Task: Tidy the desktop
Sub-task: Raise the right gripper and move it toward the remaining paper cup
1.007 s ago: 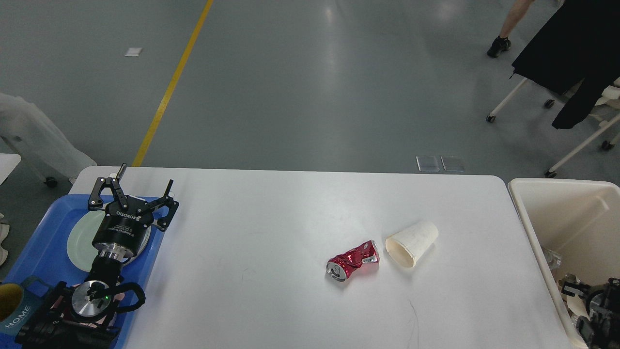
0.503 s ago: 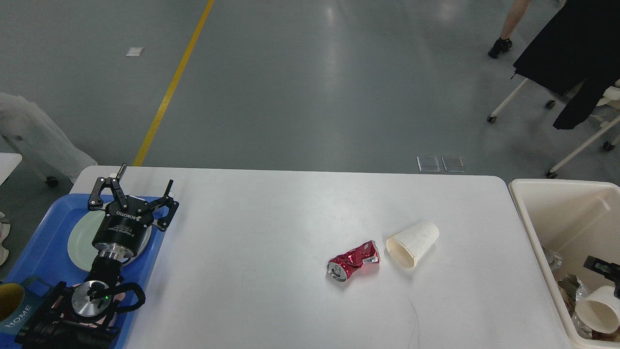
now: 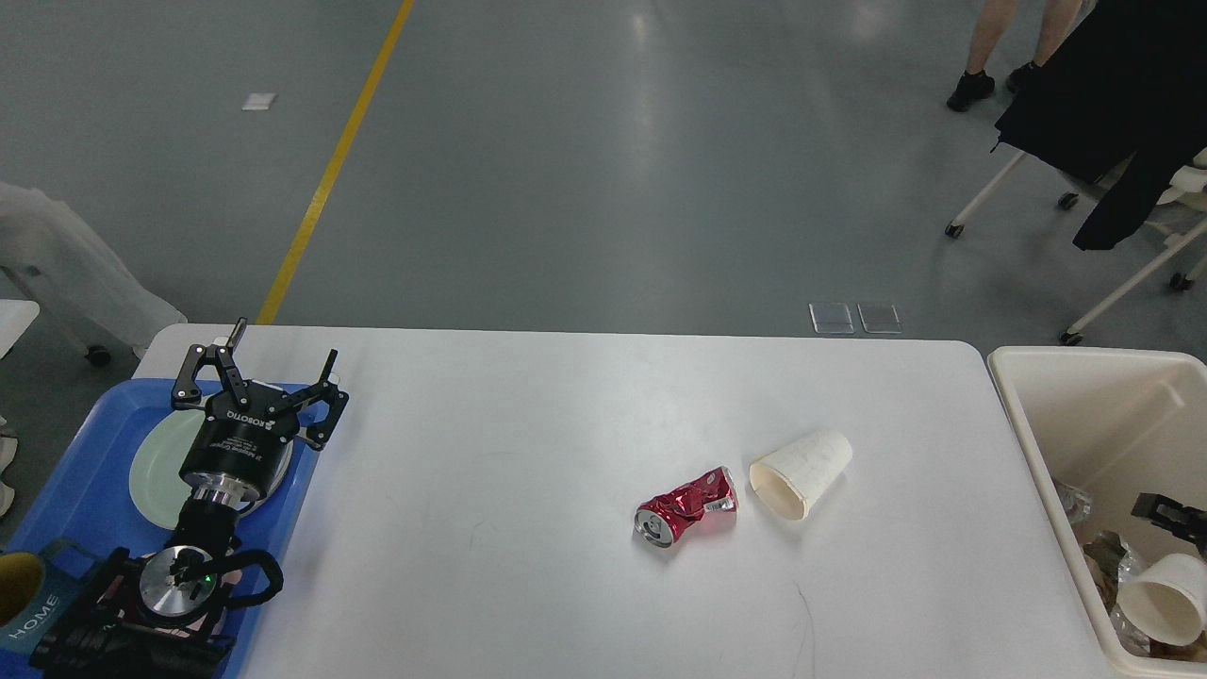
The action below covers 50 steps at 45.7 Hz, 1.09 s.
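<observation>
The white counter [image 3: 528,528] fills the lower view between 1 blue tray [image 3: 71,505] at left and 1 cream bin [image 3: 1066,415] at right. It carries 1 paper cup [image 3: 801,473], likely light and crushable, best taken across its wall, close beside 1 crumpled can [image 3: 686,506], probably stiff and slippery. The left tool [image 3: 253,387] hovers released above 1 plate [image 3: 153,462]; only a dark tip of the right tool [image 3: 1171,517] shows, state impossible to tell.

White desktop [image 3: 528,566]; crushed red can [image 3: 686,506]; tipped paper cup [image 3: 801,473]
</observation>
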Motion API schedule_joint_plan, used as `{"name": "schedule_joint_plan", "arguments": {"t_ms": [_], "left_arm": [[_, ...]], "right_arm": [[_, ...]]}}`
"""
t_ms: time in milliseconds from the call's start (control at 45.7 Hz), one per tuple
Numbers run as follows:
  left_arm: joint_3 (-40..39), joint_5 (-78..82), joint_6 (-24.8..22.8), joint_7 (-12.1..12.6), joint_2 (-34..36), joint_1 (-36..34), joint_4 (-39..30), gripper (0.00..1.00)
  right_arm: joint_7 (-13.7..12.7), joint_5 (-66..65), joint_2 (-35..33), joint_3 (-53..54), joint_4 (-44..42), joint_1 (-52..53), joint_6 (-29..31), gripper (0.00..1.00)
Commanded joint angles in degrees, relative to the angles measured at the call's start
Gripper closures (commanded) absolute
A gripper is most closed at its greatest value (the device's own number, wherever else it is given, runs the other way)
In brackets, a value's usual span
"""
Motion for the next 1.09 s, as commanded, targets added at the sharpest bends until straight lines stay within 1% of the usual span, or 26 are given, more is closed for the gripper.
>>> {"name": "schedule_joint_plan", "arguments": {"t_ms": [0, 88, 175, 306, 438, 547, 635, 788, 875, 963, 1072], "left_arm": [[0.0, 0.0, -0.1, 0.0, 0.0, 0.0, 0.0, 0.03], [0.0, 0.0, 0.0, 0.0, 0.0, 0.0, 0.0, 0.03], [0.0, 0.0, 0.0, 0.0, 0.0, 0.0, 0.0, 0.03], [0.0, 0.0, -0.1, 0.0, 0.0, 0.0, 0.0, 0.03], [0.0, 0.0, -0.1, 0.0, 0.0, 0.0, 0.0, 0.03], [0.0, 0.0, -0.1, 0.0, 0.0, 0.0, 0.0, 0.03], [0.0, 0.0, -0.1, 0.0, 0.0, 0.0, 0.0, 0.03], [0.0, 0.0, 0.0, -0.1, 0.0, 0.0, 0.0, 0.03], [0.0, 0.0, 0.0, -0.1, 0.0, 0.0, 0.0, 0.03], [0.0, 0.0, 0.0, -0.1, 0.0, 0.0, 0.0, 0.03], [0.0, 0.0, 0.0, -0.2, 0.0, 0.0, 0.0, 0.03]], "right_arm": [[-2.0, -3.1, -1.4, -4.5, 4.5, 5.8, 4.2, 0.0], [-2.4, -5.4, -2.2, -11.0, 11.7, 15.7, 6.8, 0.0], [-2.5, -5.3, -1.5, -18.2, 18.6, 24.8, 9.5, 0.0], [-2.5, -5.1, 1.3, -23.6, 28.2, 36.9, 16.8, 0.0], [-2.5, -5.1, 5.5, -26.6, 32.8, 47.7, 24.4, 0.0], [-2.5, -4.9, 11.7, -28.3, 38.7, 57.5, 33.2, 0.0], [-2.5, -4.6, 15.8, -27.8, 42.9, 63.6, 38.0, 0.0], [-2.5, -3.4, 18.6, -26.3, 52.5, 73.5, 40.2, 0.0], [-2.5, -1.4, 19.6, -25.3, 56.5, 77.4, 41.0, 0.0], [-2.5, 0.4, 22.1, -25.4, 59.7, 81.1, 40.9, 0.0], [-2.3, 4.1, 25.2, -24.4, 64.3, 85.3, 38.8, 0.0]]}}
